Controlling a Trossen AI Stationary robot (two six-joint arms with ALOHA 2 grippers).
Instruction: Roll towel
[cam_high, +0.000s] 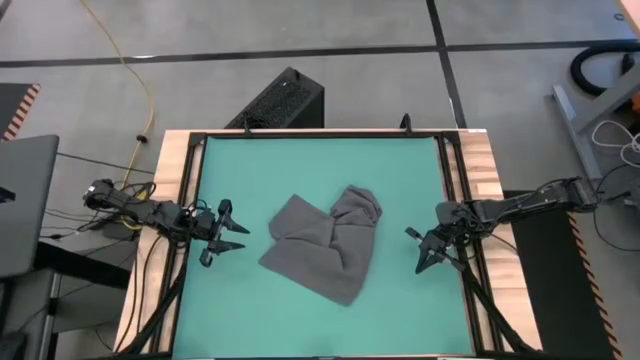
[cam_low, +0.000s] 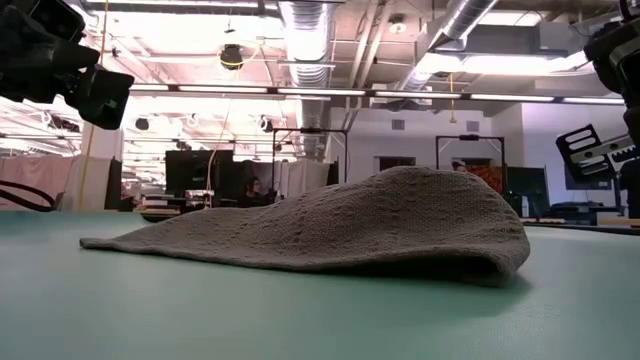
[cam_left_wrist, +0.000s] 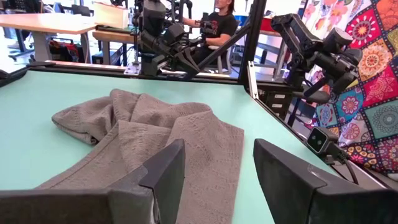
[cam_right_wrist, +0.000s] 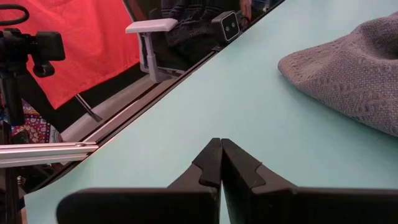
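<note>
the towel (cam_high: 325, 243) lies crumpled mid-surface on the green mat (cam_high: 240, 170), folded over itself with a raised hump toward the right side. it looks soft, light and limp, so it probably sags and slides when pulled; a flat corner or edge looks the best place to pinch. the left claw (cam_high: 228, 234) hangs released near the towel's left edge, not touching. the right claw (cam_high: 424, 250) waits clenched and empty, apart on the right. nothing else sits on the mat; only the black frame rails (cam_high: 455, 190) border it.
</note>
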